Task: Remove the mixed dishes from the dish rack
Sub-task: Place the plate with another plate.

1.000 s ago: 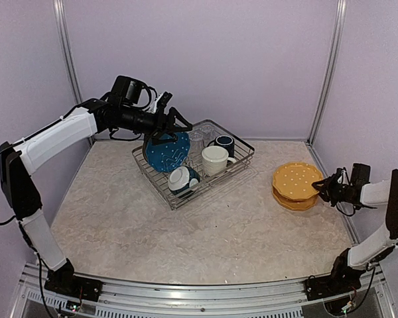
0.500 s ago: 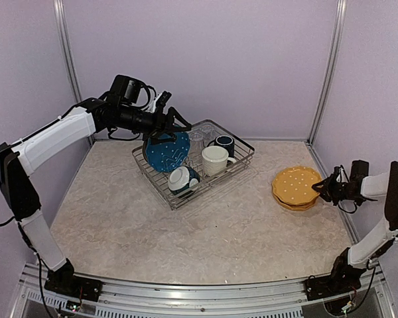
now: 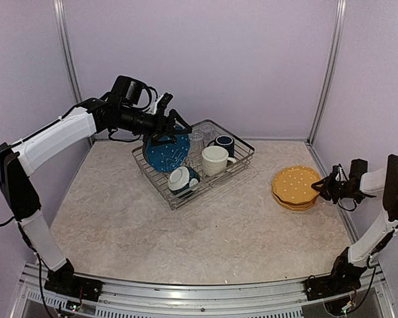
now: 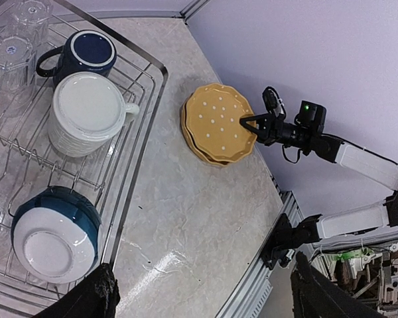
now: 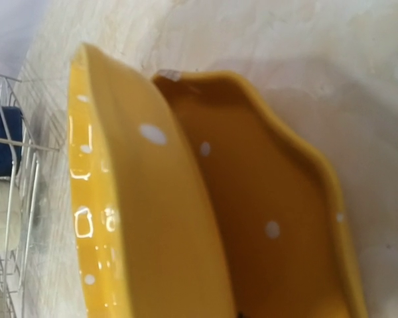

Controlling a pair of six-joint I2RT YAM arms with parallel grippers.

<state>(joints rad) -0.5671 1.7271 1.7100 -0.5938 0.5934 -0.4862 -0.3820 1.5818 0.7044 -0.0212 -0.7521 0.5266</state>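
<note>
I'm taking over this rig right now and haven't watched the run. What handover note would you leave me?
Left gripper: open, above the blue plate, which stands upright in the dish rack.
Right gripper: holding the second yellow plate by the rim, tilted over the first.
Done: one yellow plate on the table, right of the rack; the second is still being lowered onto it.
Left to do: blue plate, cream mug, navy mug, upturned bowl and clear glasses, all in the rack.
</note>
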